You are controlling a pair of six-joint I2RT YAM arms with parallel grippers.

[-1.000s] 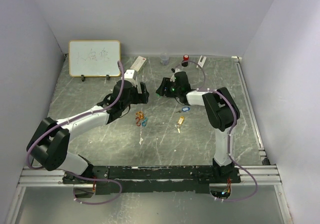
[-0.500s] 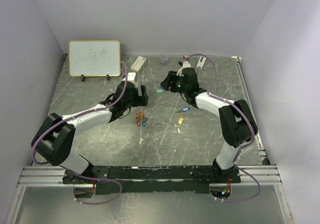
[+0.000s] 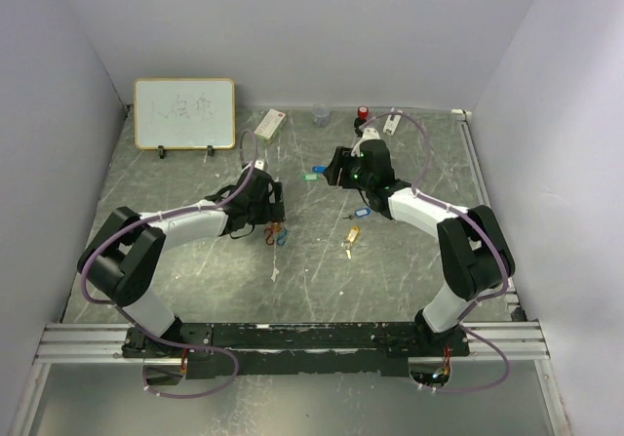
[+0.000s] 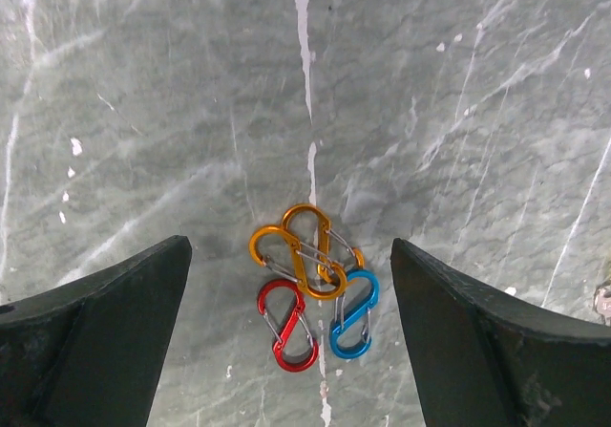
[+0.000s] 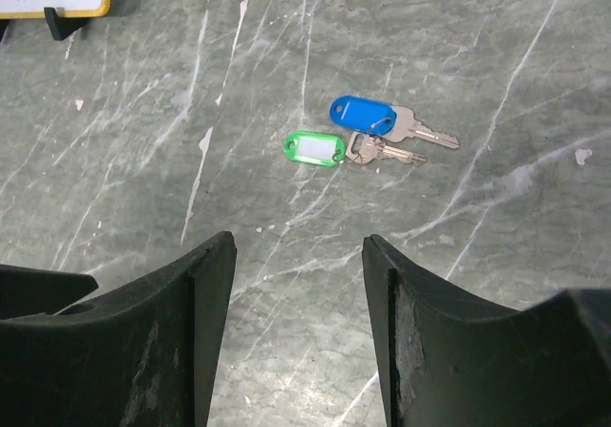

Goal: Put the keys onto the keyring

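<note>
Moved: left claw (image 3: 273, 205) has swung nearer, over the clips (image 4: 329, 279); right arm has lifted and drawn back.
Right wrist and top: blue-tagged key (image 5: 368, 115) and green-tagged key (image 5: 315, 147) on the table (image 5: 525, 284), 12 o'clock of right claw (image 5: 298, 245).
Top only: two more keys (image 3: 353, 232), its 5 o'clock.
Left claw: wide open, empty.
Right claw: half open, empty.
</note>
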